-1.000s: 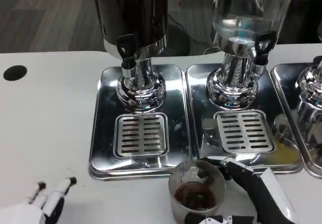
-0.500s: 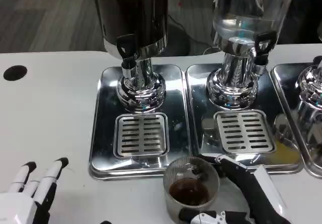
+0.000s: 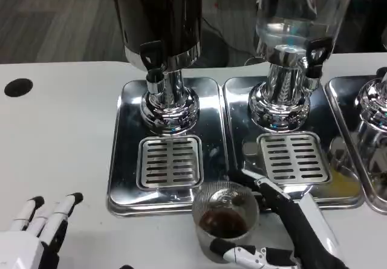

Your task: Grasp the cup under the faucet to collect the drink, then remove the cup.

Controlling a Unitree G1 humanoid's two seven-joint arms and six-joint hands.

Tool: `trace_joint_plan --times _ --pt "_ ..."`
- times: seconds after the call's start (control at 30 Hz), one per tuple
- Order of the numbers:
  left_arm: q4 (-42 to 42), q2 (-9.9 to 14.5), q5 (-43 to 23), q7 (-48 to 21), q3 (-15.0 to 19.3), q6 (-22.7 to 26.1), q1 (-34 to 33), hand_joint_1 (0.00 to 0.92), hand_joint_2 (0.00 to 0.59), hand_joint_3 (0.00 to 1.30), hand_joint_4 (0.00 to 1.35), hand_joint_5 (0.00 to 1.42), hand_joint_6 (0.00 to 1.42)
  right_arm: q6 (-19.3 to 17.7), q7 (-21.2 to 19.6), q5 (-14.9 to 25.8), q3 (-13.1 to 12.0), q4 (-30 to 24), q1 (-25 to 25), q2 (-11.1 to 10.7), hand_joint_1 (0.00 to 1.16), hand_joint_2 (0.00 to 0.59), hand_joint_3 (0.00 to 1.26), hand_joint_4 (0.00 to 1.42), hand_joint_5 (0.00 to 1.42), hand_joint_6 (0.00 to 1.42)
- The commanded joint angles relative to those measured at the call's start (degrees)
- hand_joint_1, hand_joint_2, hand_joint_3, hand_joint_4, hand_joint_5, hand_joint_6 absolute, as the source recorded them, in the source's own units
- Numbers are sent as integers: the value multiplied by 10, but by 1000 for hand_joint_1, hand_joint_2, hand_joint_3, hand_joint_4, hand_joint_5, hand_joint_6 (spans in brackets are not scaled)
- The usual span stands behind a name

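right hand (image 3: 290,233) opens around upright cup (image 3: 225,220); dark dispenser's faucet (image 3: 153,69) sits at 11 o'clock. left hand (image 3: 36,233) idle, fingers spread.

White desk (image 3: 54,136) lying before me, carrying steel drip trays (image 3: 168,154) side by side; black hole (image 3: 17,87) sitting far left.

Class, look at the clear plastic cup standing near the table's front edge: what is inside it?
The clear plastic cup, standing between the right hand's opening fingers, contains a shallow pool of dark brown drink. The cup's base is hidden by the fingers.
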Motion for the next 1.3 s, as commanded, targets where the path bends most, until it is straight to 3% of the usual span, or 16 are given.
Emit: trace_joint_plan --times 0.03,0.23,0.37,0.43,0.5,0.6,0.77,0.93,1.1,1.3 --pt "7 2 1 -9 -2 -1 -1 0 129 132 0 65 338 -11 -5 -2 -1 -10 -5 -6 659 99 163 133 289 138" --pt "3 2 2 -17 -4 3 -11 0 130 140 0 66 339 -14 5 17 -9 -27 2 -16 550 109 112 78 225 120" --pt "-2 1 1 -23 -1 6 -17 0 130 142 0 66 340 -4 47 91 -15 -74 33 -26 441 158 130 77 188 120" --pt "-3 0 -3 -25 1 8 -21 0 129 141 0 66 340 16 83 152 -19 -113 49 -33 465 259 177 93 163 69" --pt "-2 -2 -8 -26 0 8 -27 0 120 128 0 67 333 50 110 191 -34 -160 61 -42 627 445 199 106 145 42" --pt "1 -4 -18 -17 -6 -1 -36 0 130 118 0 64 329 72 86 107 -83 -206 57 -72 708 574 200 109 111 26" --pt "16 -7 -25 5 -19 -18 -50 0 149 105 0 53 307 90 11 -50 -118 -197 50 -89 731 586 185 60 55 0" --pt "39 -15 14 34 -50 -26 -67 0 140 95 0 45 304 96 -74 -146 -127 -155 49 -94 735 578 119 16 6 0" --pt "54 -18 62 35 -76 -7 -87 0 128 82 0 41 288 100 -115 -173 -125 -134 63 -98 697 523 100 2 0 0" --pt "61 -18 70 42 -87 5 -97 0 124 79 0 43 287 99 -122 -158 -132 -139 76 -105 655 494 98 0 0 0"
